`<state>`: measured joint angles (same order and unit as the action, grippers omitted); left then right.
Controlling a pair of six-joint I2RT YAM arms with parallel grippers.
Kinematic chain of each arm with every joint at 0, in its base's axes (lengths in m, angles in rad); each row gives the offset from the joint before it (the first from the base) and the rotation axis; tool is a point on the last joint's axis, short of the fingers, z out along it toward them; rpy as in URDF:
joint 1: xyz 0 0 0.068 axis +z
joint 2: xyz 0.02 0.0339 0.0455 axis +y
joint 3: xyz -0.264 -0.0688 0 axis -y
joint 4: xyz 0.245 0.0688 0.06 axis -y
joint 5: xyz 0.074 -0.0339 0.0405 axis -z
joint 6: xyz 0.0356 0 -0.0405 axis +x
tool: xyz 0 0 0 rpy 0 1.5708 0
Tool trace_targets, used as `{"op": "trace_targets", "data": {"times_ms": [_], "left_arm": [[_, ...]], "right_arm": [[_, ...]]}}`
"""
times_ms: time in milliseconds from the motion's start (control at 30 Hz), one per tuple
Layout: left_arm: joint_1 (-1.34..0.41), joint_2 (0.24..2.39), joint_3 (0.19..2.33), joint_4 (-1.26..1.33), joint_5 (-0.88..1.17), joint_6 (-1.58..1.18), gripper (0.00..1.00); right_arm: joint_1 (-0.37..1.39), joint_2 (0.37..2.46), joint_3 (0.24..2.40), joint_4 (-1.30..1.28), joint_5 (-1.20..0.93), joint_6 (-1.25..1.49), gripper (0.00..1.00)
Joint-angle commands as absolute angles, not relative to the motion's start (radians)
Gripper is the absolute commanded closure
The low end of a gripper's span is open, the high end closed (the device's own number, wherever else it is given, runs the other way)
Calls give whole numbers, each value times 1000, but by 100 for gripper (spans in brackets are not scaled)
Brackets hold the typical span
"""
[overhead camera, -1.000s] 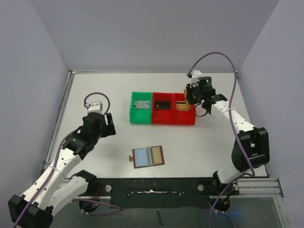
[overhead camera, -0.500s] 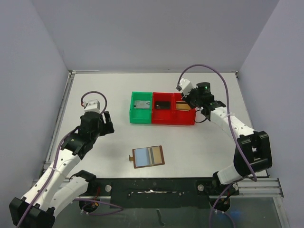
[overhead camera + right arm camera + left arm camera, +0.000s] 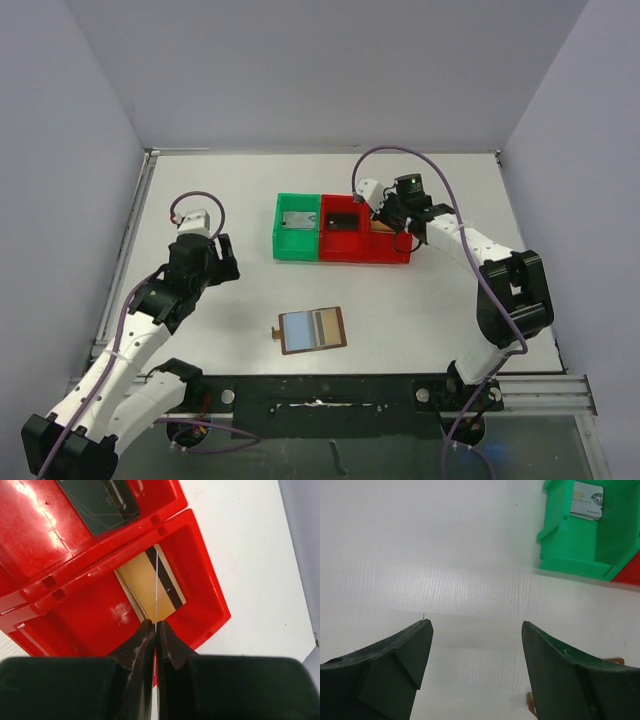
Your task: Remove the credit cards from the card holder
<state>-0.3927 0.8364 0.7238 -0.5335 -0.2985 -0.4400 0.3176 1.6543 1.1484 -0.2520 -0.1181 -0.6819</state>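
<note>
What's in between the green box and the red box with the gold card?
Another red bin with a dark card inside, clear in the top view.

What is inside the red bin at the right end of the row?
A gold card with a dark stripe lies in the right red bin. The right fingers, shut on a thin edge-on card, cover its near end.

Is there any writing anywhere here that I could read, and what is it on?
"VIP": on the grey card in the green bin; the smaller print beside it is too blurred to read.
No text readable on the gold card, dark card or card holder.
</note>
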Motion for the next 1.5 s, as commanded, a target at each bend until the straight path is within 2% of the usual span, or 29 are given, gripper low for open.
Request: {"op": "trace_targets", "data": {"times_ms": [0,333,1000,1200,1467], "left_arm": [[-382,837,730,-479,-290,-426,28],[-379,845,730,-476,-278,-423,28],[-365,857,731,-480,-273,-425,28],[-362,870,734,-489,-280,-429,28],[-360,881,736,-491,-277,-430,28]], "right_arm": [[339,1684,1206,-245,-44,-768,100],[350,1751,1222,-211,27,-851,100],[322,1874,1287,-202,-50,-929,100],[321,1877,1273,-208,-81,-931,84],[315,1883,1280,-235,-87,-943,79]]}}
